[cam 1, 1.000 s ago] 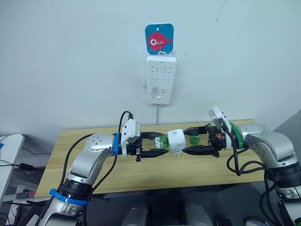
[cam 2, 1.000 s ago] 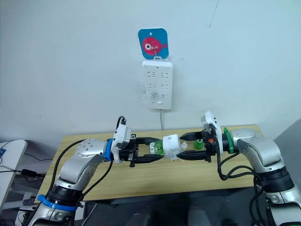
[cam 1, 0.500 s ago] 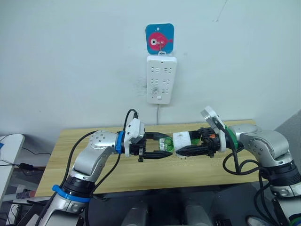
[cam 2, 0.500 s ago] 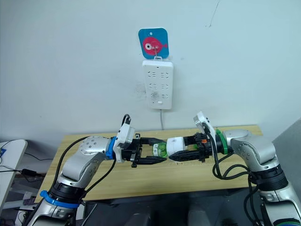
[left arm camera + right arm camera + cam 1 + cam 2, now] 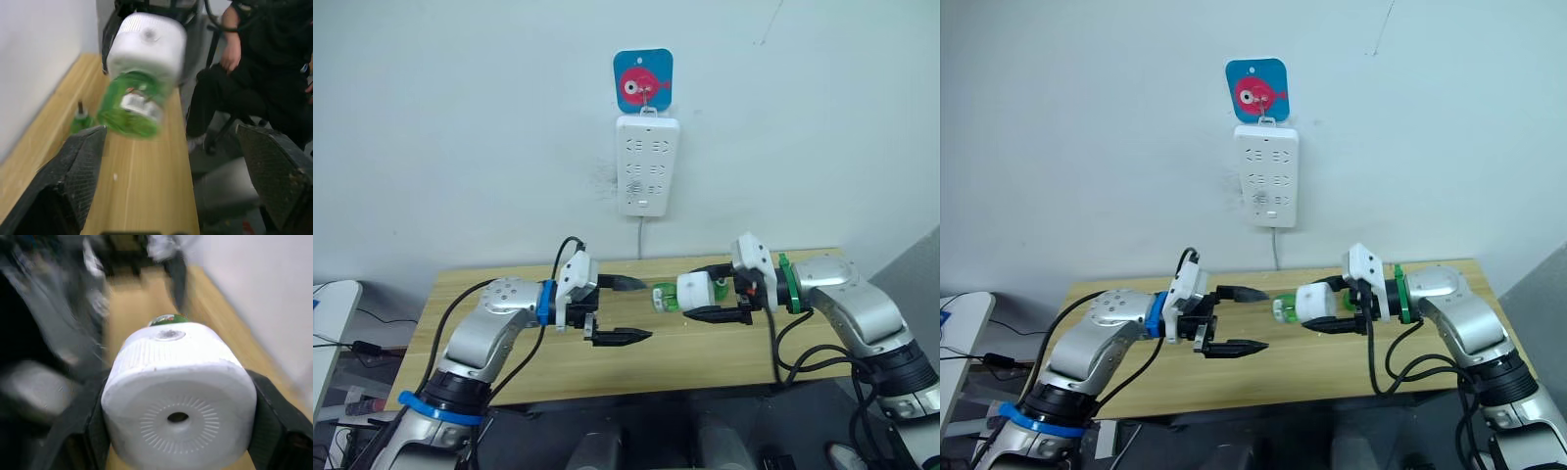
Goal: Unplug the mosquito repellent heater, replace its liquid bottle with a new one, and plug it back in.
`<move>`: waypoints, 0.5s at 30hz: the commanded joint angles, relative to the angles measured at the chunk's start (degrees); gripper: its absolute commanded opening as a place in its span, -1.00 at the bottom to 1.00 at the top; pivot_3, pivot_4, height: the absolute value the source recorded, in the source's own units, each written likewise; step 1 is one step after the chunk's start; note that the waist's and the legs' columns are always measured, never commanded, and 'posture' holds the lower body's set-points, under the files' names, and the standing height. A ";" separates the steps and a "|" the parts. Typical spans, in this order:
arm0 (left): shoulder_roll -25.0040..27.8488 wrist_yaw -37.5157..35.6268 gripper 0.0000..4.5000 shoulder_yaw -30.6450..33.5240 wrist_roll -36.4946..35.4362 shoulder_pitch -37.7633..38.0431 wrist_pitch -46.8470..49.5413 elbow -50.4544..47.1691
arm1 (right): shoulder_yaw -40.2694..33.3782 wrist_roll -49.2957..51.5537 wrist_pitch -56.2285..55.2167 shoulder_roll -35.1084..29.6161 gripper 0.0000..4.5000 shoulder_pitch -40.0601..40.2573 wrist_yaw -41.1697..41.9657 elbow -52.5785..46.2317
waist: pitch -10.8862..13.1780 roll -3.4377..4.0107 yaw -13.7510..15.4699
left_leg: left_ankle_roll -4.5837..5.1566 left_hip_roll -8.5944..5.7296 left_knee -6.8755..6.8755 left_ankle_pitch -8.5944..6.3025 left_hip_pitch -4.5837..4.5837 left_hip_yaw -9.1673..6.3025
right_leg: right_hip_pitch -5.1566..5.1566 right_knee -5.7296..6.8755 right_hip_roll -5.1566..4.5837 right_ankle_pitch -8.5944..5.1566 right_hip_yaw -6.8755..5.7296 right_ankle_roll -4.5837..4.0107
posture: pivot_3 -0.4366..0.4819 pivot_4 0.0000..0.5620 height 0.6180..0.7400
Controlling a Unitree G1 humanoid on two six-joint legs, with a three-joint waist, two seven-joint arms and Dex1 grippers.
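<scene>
Left eye view shows a long wooden table (image 5: 607, 364) against a white wall, where a white power strip (image 5: 646, 164) hangs below a blue hook plate with a red fish (image 5: 643, 81). Above the table the two arms reach toward each other. The right gripper (image 5: 697, 301) is clamped on the mosquito repellent heater (image 5: 696, 290), holding it in the air above the tabletop, with its green liquid bottle (image 5: 664, 296) pointing toward the left gripper (image 5: 638, 309). That gripper's fingers are spread wide apart and hold nothing, just beside the bottle without touching it. In the left wrist view a second small green bottle (image 5: 79, 120) stands on the table near the wall, and a seated person in dark clothes (image 5: 254, 63) is beyond the table end.
</scene>
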 commanded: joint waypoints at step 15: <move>-1.76 -11.67 1.00 -14.10 12.50 -23.49 1.69 18.41 | 9.16 -20.11 -57.65 2.28 0.36 -15.73 -4.29 21.66 | -0.02 -0.03 -1.01 | -0.02 0.08 0.00 0.01 -0.01 0.02 | -0.06 0.01 0.39 0.00 0.09 -0.01 | -0.03 -0.65 1.00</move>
